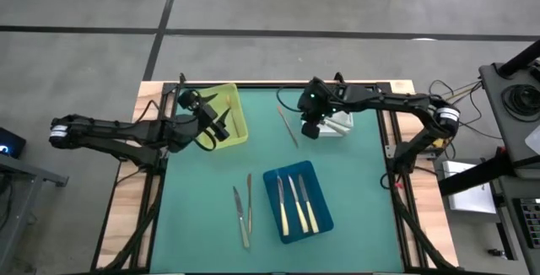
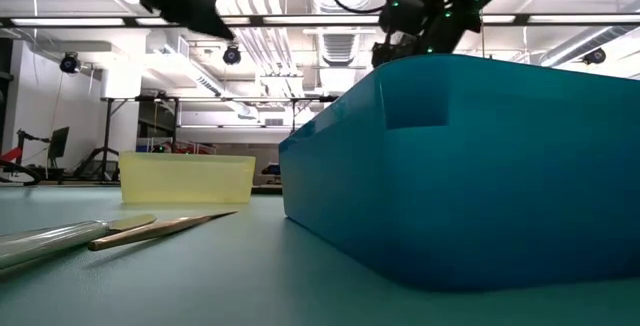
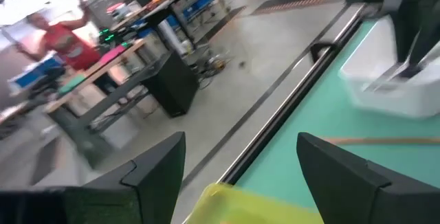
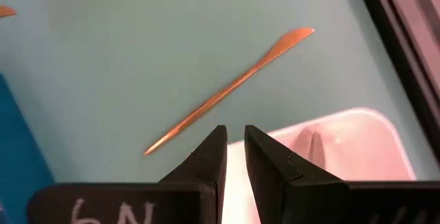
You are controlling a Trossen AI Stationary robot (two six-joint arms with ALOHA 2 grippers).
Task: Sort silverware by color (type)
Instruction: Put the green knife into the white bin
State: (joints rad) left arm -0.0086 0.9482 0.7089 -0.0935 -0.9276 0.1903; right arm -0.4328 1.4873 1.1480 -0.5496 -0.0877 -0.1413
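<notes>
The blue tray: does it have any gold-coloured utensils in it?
No. The blue tray holds three cream-handled knives only.

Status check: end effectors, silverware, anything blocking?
Left end effector open over yellow tray, empty. Right end effector nearly shut, empty, at white tray. Three cream-handled knives in blue tray; gold utensil loose on mat. Nothing blocking.

Bright ceiling lights glare; left wrist view motion-blurred.

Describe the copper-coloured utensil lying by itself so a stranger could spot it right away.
Start at the white tray at the green mat's far edge. Just left of it lies one thin copper utensil flat on the mat, the only piece near no other silverware.
</notes>
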